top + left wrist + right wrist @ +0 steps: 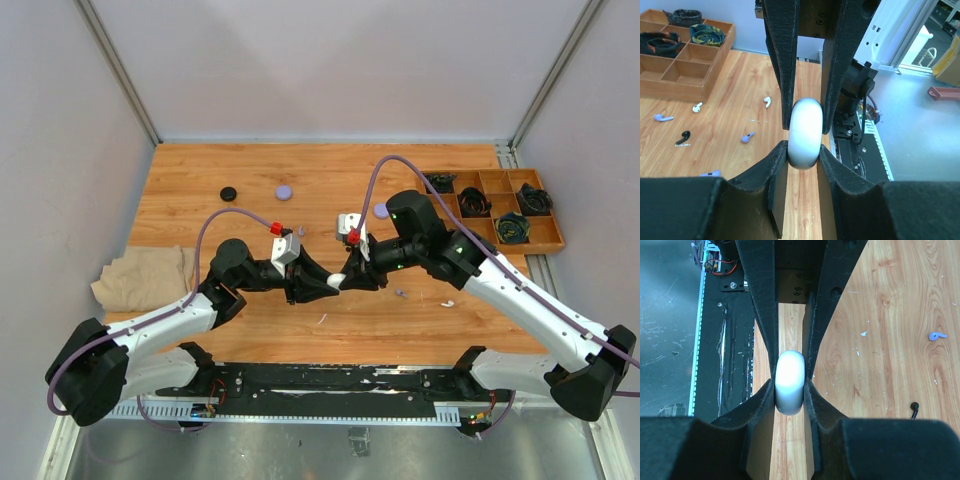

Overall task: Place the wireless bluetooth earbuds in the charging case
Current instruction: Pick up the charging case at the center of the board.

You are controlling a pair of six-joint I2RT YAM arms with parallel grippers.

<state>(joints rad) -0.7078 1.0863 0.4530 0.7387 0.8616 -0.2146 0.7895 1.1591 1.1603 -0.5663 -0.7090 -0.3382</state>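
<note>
Wood-grain table (250, 170), pale walls around. Compartment tray (548, 240) at the right edge, crumpled tan cloth (140, 277) at the left. Both arms reach inward and meet mid-table — left gripper (325, 284) and right gripper (351, 279) each clamped on one smooth, rounded white case (338, 282). Tiny earbuds (747, 137) — lavender, white, black — lie loose on the wood.

Closed white oval charging case (805, 132), on edge, pinched between both arms' fingers (782, 60) above the bench (740, 90). A white earbud (767, 102), lavender earbud (747, 137) and black earbud (683, 137) lie scattered below.
</note>
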